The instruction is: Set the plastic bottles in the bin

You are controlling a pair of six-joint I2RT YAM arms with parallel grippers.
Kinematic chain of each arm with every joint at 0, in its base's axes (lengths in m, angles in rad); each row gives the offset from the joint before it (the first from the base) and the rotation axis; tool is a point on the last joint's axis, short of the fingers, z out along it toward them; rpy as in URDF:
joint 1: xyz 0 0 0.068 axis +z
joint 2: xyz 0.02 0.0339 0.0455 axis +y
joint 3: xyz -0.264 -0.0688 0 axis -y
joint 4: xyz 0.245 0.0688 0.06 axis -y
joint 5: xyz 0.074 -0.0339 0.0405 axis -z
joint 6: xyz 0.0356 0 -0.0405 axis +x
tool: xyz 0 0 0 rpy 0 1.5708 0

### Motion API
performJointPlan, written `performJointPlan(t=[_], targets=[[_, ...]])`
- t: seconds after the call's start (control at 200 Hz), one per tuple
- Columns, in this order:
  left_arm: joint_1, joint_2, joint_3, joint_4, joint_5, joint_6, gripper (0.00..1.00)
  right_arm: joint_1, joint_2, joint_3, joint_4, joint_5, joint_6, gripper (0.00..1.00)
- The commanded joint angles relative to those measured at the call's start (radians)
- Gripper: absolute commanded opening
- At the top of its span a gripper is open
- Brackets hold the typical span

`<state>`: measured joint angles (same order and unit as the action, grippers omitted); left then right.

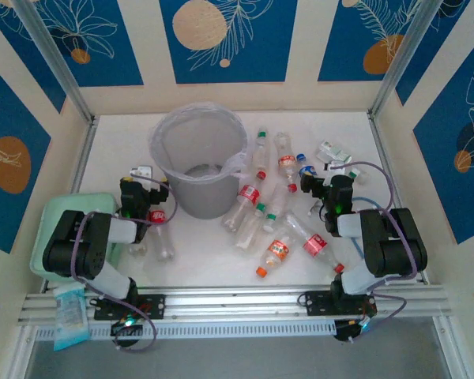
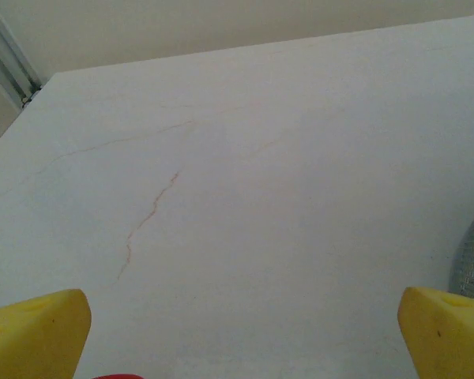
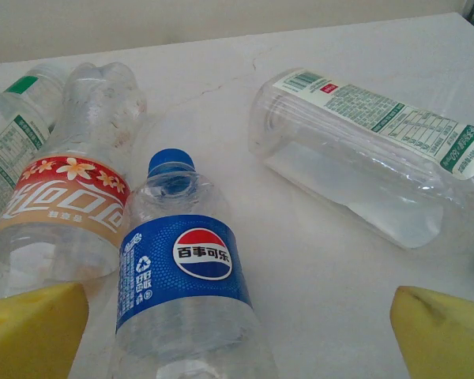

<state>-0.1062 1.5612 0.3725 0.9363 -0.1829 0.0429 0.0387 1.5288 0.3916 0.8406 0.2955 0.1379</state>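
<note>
1. A tray lies at the left edge of the tabletop.
2. The left gripper sits between the tray and the bin. In its wrist view the gripper is released, its yellow fingers spread wide over bare tabletop.
3. A red-label bottle lies just near of it, with a clear one beside that.
4. The bin stands upright left of centre, toward the far edge, lined with a bag. I cannot tell what is inside.
5. The other bottles lie scattered on the tabletop from the bin to the right edge.
6. The right gripper is among them, released. In its wrist view the gripper has its fingers apart, with a blue bottle lying between them. A red-label one lies just left of that, and a white-green one lies apart on the right.
</note>
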Motion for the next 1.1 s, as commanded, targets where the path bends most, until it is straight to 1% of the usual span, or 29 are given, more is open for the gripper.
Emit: performJointPlan(t=[0.0,0.53,0.645,1.036,1.091], targets=[[0.013,0.006,-0.009,0.031,0.007,-0.009,0.99,-0.004,-0.005,0.004,0.007,-0.009,0.003,0.99],[0.013,0.006,-0.006,0.027,0.007,-0.011,0.99,-0.005,-0.006,0.004,0.005,-0.009,0.003,0.99],[0.013,0.007,-0.003,0.022,0.009,-0.012,0.99,-0.017,-0.008,0.006,0.0,-0.036,0.008,0.99],[0.016,0.004,-0.006,0.026,0.014,-0.012,0.99,-0.019,-0.007,0.009,-0.005,-0.038,0.01,0.99],[0.016,-0.008,-0.007,0.018,0.035,0.0,0.99,-0.017,-0.009,0.005,0.0,-0.038,0.008,0.99]])
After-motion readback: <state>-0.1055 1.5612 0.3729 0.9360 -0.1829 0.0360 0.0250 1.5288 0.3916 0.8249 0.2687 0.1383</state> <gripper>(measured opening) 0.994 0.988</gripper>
